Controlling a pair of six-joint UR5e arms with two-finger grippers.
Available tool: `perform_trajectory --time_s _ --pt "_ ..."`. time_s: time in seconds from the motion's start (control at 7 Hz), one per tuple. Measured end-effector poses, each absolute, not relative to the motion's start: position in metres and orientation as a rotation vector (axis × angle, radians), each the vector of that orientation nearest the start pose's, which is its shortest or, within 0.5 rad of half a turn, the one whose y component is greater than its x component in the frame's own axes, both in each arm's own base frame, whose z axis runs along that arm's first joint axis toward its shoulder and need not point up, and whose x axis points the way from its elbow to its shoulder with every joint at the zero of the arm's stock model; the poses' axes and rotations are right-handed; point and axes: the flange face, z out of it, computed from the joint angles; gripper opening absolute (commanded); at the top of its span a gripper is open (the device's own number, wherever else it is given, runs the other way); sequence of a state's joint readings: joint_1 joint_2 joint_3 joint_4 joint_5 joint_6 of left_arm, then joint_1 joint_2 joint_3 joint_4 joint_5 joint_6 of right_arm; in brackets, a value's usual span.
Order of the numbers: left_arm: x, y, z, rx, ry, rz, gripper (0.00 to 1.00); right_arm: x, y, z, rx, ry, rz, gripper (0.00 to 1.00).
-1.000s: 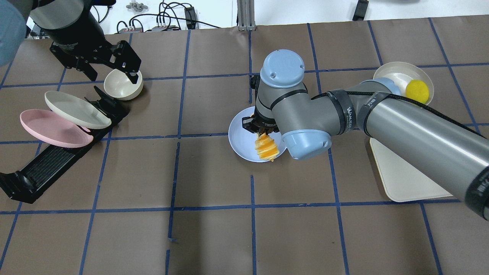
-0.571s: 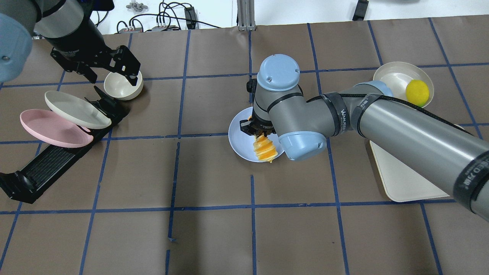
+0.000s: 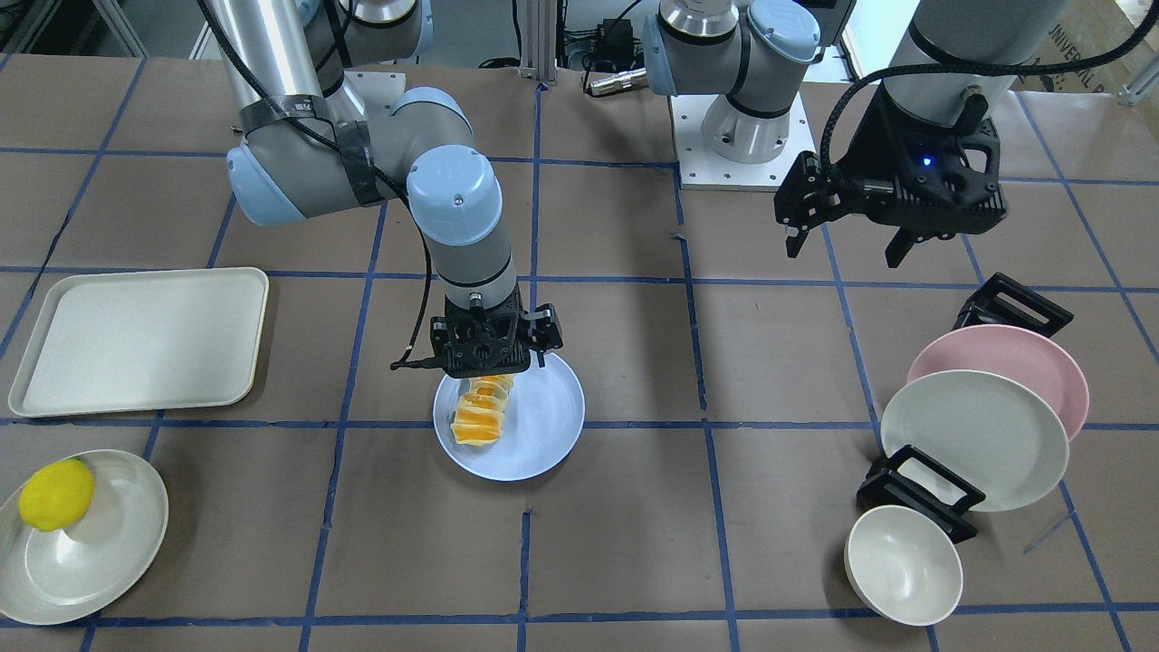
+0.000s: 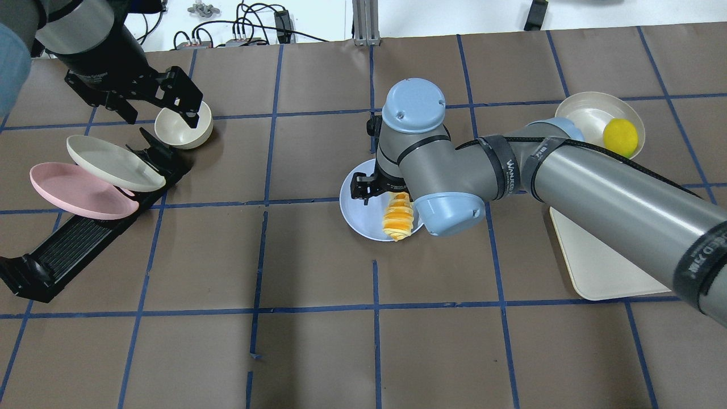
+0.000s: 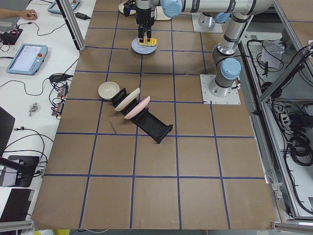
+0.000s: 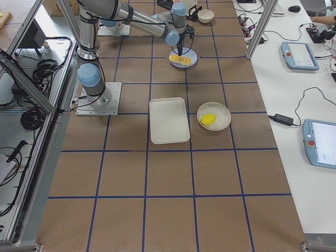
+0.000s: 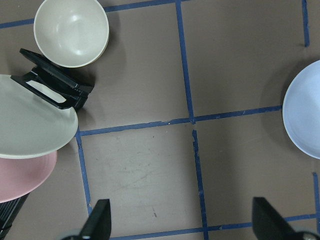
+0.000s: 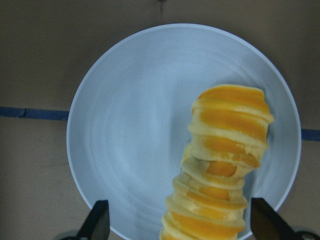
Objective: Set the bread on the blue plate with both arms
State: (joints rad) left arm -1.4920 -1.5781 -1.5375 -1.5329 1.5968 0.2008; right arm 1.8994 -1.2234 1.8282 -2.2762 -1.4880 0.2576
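Bread (image 8: 222, 165) lies on the blue plate (image 8: 130, 130) beneath the wide-open jaws of the right arm (image 4: 448, 170), hard by one jaw and the rim, so a skewed lift could knock it onto the bench (image 4: 318, 255); the left arm (image 3: 942, 45), jaws also wide, hangs well away.

Bread (image 4: 397, 218) on plate (image 4: 358, 213), off-centre

We find the blue plate (image 8: 140, 130) matt, finely speckled, with faint concentric rings. The bread (image 8: 227, 150) looks smooth and faintly glossy, like moulded plastic. Dull brown paper crossed by blue tape covers the surface (image 4: 318, 352). The right arm (image 4: 613, 199) shows brushed grey metal with satin light-blue caps; the right pincer (image 8: 179, 222) and the left pincer (image 7: 182, 222) look matt black. The tray (image 3: 136, 340) is matt cream.
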Motion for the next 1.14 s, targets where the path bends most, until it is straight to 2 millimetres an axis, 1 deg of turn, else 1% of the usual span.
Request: perform_trajectory --time_s 0.14,0.29,0.57,0.71,0.86,1.0,1.14 --pt "-0.087 -0.508 0.506 0.237 3.047 -0.075 1.00 0.312 -0.508 0.262 -0.123 3.025 -0.147 1.00" --pt "-0.081 -0.507 0.508 0.319 2.985 -0.062 1.00 0.295 -0.522 0.289 -0.136 3.017 -0.230 1.00" --pt "-0.077 -0.511 0.507 0.362 2.949 -0.079 1.00 0.231 -0.559 0.362 -0.090 2.996 -0.395 1.00" --pt "-0.078 -0.510 0.507 0.362 2.943 -0.108 1.00 0.203 -0.569 0.389 -0.066 2.996 -0.463 1.00" --pt "-0.080 -0.509 0.509 0.330 2.966 -0.137 1.00 0.183 -0.568 0.416 -0.056 3.032 -0.502 1.00" --pt "-0.083 -0.511 0.512 0.281 3.014 -0.162 1.00 0.167 -0.557 0.445 -0.048 3.092 -0.459 1.00" --pt "-0.086 -0.510 0.514 0.259 3.050 -0.165 1.00 0.153 -0.535 0.478 -0.031 3.141 -0.310 1.00"
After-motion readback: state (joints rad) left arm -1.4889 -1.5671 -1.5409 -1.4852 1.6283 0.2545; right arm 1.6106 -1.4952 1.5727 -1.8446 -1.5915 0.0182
